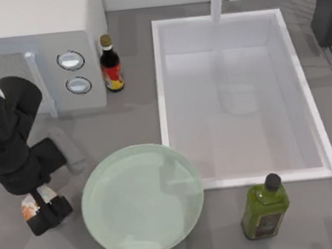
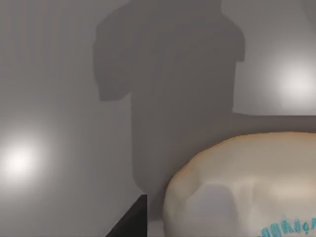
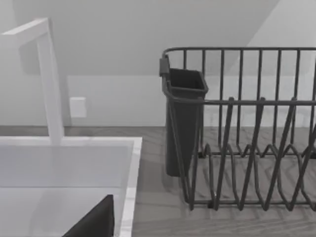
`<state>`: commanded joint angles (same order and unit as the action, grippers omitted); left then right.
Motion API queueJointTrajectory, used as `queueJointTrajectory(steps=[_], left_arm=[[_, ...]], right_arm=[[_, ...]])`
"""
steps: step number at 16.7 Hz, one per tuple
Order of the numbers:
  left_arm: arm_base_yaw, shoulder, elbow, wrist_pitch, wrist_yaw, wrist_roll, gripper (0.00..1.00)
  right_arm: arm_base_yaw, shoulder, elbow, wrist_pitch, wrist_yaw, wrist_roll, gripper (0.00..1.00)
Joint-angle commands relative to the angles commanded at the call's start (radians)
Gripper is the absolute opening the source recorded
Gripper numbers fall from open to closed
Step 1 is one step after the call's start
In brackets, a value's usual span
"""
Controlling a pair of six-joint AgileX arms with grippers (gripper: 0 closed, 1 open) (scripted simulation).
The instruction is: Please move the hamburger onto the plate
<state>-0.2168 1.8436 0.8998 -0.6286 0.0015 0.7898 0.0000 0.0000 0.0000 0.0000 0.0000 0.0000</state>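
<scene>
The hamburger [image 1: 28,206], a small cream lump with orange-red patches, lies on the counter at the front left, just left of the plate [image 1: 143,200]. My left gripper [image 1: 44,208] is right down over the hamburger and partly covers it. In the left wrist view the hamburger [image 2: 247,187] sits very close, with grey counter around it. The plate is large, round, pale mint-green, and has nothing on it. My right arm [image 1: 326,9] is out of the top view.
A white sink basin [image 1: 169,100] takes up the middle and right, with its faucet [image 3: 49,84] at the back. A dark sauce bottle [image 1: 111,65] stands beside a microwave [image 1: 35,49]. A green oil bottle [image 1: 264,208] is front right. A dish rack [image 3: 247,148] stands at the far right.
</scene>
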Motion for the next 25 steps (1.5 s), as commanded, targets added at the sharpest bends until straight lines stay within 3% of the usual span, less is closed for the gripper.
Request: queueJointTrajectory(steps=[4,8,16,25], left_arm=[[0.000,0.000,0.000,0.000,0.000,0.000,0.00],[-0.002,-0.077,0.056,-0.110,0.018,-0.002,0.00],[-0.001,-0.210,0.265,-0.464,0.017,-0.010,0.00],[-0.028,-0.201,0.291,-0.481,0.017,0.054,0.00]], right_arm=[[0.000,0.000,0.000,0.000,0.000,0.000,1.00],[0.000,0.000,0.000,0.000,0.000,0.000,1.00],[0.000,0.000,0.000,0.000,0.000,0.000,1.00],[0.000,0.000,0.000,0.000,0.000,0.000,1.00]])
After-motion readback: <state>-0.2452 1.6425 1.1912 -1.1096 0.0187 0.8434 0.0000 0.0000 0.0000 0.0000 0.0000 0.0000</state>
